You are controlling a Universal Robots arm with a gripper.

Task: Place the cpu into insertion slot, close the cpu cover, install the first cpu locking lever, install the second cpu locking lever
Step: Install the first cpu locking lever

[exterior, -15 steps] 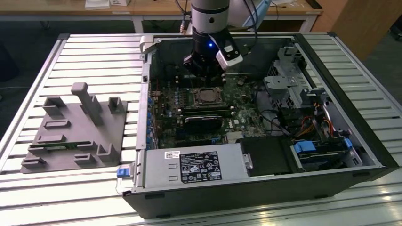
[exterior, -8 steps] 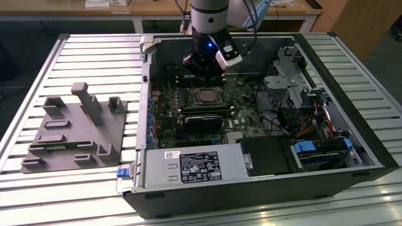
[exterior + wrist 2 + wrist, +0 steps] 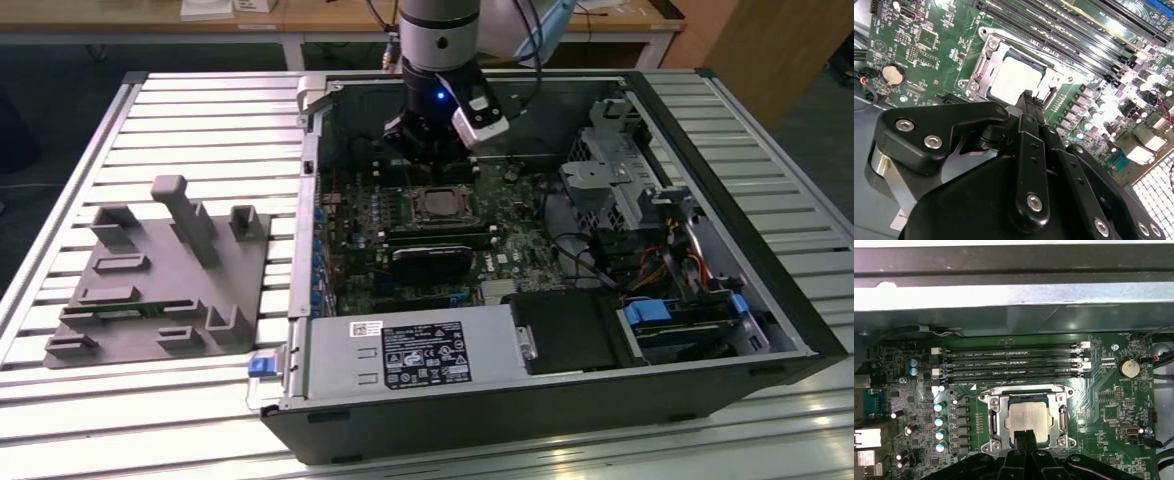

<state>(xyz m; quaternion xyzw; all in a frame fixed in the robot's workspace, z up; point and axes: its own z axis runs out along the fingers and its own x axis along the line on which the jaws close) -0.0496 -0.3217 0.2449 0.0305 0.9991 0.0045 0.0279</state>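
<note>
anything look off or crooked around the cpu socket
Nothing stands out. The cpu sits square inside the cover, which looks flat around it. The shut gripper is at the cpu's edge.

A slatted silver metal table [image 3: 200, 110] carries an open black computer case [image 3: 534, 425] across its middle. Near the table's edge on the exterior view's left sits a grey moulded plastic fixture with upright posts [image 3: 160, 285]. Inside the case lie a green motherboard [image 3: 514, 265], a silver power supply box with a white label [image 3: 334, 370], four long black memory slots [image 3: 1011, 360] and a round silver coin battery [image 3: 1128, 367].
</note>
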